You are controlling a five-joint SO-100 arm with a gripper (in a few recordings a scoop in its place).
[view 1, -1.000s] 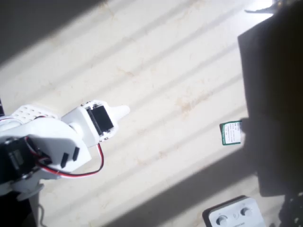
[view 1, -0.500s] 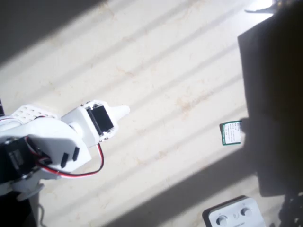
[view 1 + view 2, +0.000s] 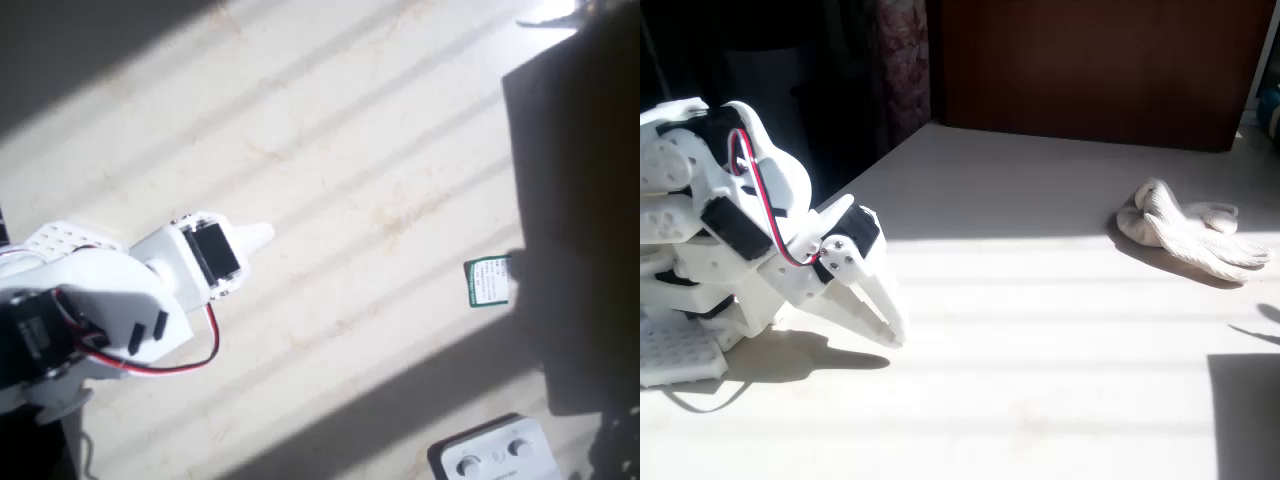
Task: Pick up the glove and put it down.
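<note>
Gripper: the gripper is folded down close to the arm's base, tips resting at or just above the table. The fingers lie together with no gap visible in the fixed view, so it reads as closed and empty. In the overhead view only one pointed white tip is distinguishable.

Glove: the glove lies flat on the table, untouched, in a sunlit band near the far right of the fixed view.

Bearing from gripper: well apart, to the right and further back in the fixed view; nothing stands between the two.

Long axis: runs roughly left to right in the fixed view, bunched cuff end toward the gripper, stubby fingers pointing away to the right.

Tag: a small green-and-white tag shows in the overhead view at the edge of a dark shadow, far right of the gripper tip; the glove is not there but outside that view.

Bystander: a white plastic box with round buttons sits at the lower right of the overhead view, off the direct line.

Judgement: approach not begun; the arm must extend a long way toward the cuff end and open before descending.
</note>
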